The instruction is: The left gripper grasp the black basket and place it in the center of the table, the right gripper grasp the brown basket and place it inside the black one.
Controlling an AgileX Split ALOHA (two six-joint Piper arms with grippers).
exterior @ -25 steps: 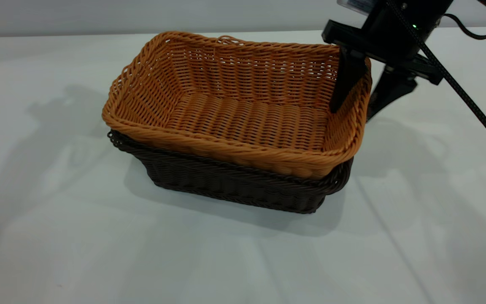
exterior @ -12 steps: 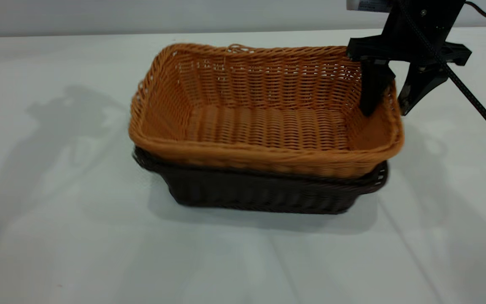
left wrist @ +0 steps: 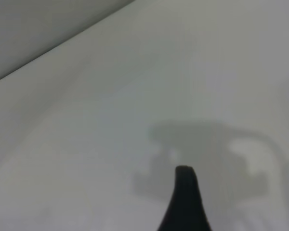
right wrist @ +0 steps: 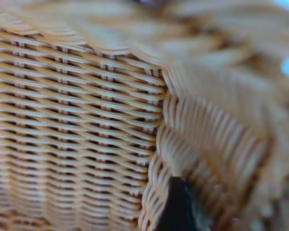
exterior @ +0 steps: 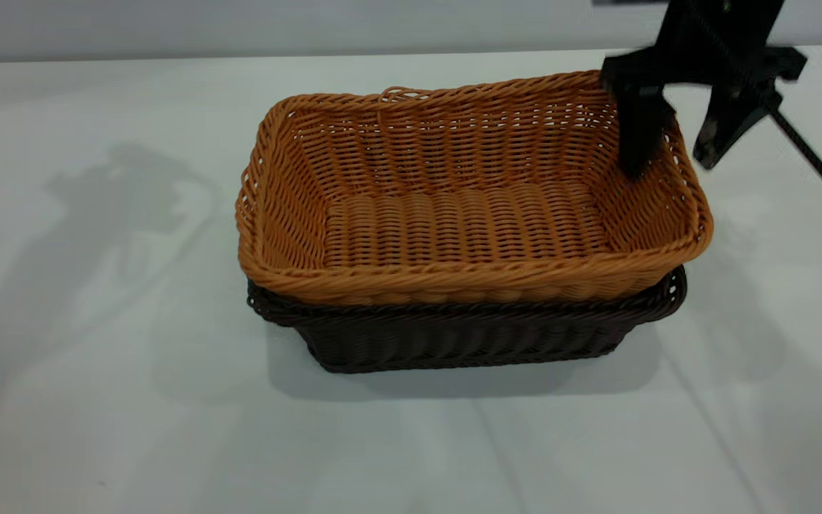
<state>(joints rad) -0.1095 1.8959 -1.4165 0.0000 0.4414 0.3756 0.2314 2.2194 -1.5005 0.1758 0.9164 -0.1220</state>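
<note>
On the counter, near its middle, the brown basket is sitting nested inside the black basket, whose rim and lower wall are showing beneath it. Both are standing upright, open side up, their long axes running across the exterior view from left to right and their rims lying nearly parallel.

The right claw is standing at the brown basket's right short end, one finger inside the wall and the other outside and clear of it; the fingers are spread and are pinching nothing. The right wrist view is showing only weave close up and one dark fingertip. The left claw is hanging over bare counter away from the baskets; only one fingertip is showing, so its state cannot be told.

In judgement, both baskets are light and fairly stiff, with some give in the open-weave walls. The braided rim is offering the firmest hold, best taken at the middle of a short end. The weave is looking rough enough to resist slipping.
</note>
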